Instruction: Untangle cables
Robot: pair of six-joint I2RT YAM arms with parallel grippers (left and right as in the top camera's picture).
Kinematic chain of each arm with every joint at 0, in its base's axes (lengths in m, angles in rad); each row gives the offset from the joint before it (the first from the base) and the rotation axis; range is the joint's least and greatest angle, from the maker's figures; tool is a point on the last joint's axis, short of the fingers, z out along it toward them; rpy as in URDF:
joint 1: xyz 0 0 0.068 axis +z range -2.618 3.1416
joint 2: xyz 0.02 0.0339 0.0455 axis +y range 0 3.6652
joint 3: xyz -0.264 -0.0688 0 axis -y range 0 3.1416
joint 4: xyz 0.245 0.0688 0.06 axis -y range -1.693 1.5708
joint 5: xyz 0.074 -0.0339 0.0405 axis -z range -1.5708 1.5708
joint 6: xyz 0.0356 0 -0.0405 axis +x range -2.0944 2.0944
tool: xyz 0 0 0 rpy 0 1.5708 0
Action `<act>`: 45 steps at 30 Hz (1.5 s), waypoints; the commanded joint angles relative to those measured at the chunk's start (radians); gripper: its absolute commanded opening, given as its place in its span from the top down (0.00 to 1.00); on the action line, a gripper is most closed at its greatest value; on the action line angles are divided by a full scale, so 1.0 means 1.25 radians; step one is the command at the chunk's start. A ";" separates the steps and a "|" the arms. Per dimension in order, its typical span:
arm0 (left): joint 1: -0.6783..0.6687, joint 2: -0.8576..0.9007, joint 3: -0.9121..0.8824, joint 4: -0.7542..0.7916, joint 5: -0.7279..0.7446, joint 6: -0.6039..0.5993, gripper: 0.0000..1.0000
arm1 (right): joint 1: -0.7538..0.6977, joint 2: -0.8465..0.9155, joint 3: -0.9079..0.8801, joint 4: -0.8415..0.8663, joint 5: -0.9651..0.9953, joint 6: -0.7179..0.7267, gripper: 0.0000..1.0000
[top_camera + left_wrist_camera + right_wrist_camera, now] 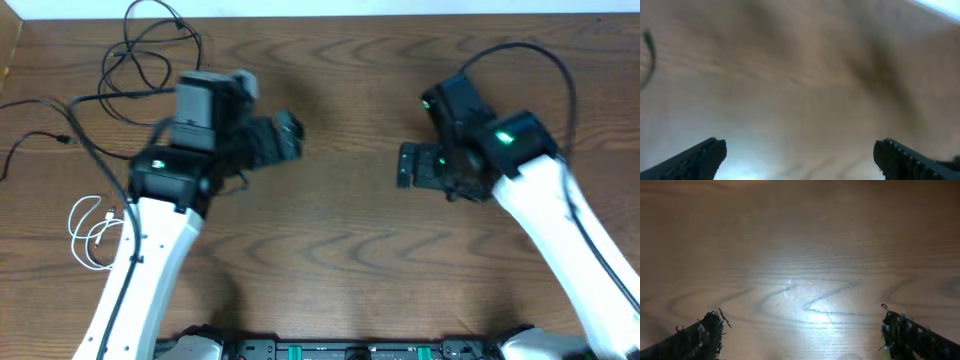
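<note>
Nearest the overhead camera: left arm (150,262) and right arm (585,250), white links rising from the near edge. The left arm's upper part is blurred.

Desk (340,265): brown wood grain, bare between the two grippers.

Left gripper (288,136): left of centre, pointing right. Wrist view (800,152) shows the jaws spread wide with only desk surface between them; nothing held.

Right gripper (405,165): right of centre, pointing left, facing the left gripper and well apart from it. Wrist view (800,332) also shows the jaws at full spread over bare desk; nothing held.

Black cables (150,48): loose overlapping loops at the far left corner of the desk, with strands trailing toward the left edge. They still cross each other. A short dark strand (650,55) shows at the left edge of the left wrist view, which is blurred.

White cable (84,240): small coil near the left edge, just beside the left arm and apart from the black cables.
</note>
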 commanded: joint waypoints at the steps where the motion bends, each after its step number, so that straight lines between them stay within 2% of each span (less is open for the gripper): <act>1: -0.088 -0.003 0.009 -0.041 -0.031 -0.001 0.01 | -0.001 -0.137 0.002 -0.024 0.006 -0.030 0.01; 7: -0.128 -0.003 0.009 -0.082 -0.031 0.003 0.01 | 0.000 -0.284 0.002 -0.095 0.019 -0.031 0.01; 12: -0.128 -0.003 0.009 -0.124 -0.071 0.053 0.01 | 0.027 -0.393 -0.001 -0.155 0.069 -0.030 0.04; 15: -0.128 -0.003 0.009 -0.139 -0.110 0.053 0.02 | 0.045 -0.461 -0.011 -0.176 0.079 -0.030 0.04; 21: -0.128 -0.003 0.009 -0.141 -0.114 0.053 0.01 | 0.049 -0.569 -0.074 -0.179 0.121 -0.029 0.01; 45: -0.128 -0.003 0.009 -0.141 -0.114 0.053 0.02 | 0.047 -0.580 -0.081 -0.196 0.114 -0.029 0.01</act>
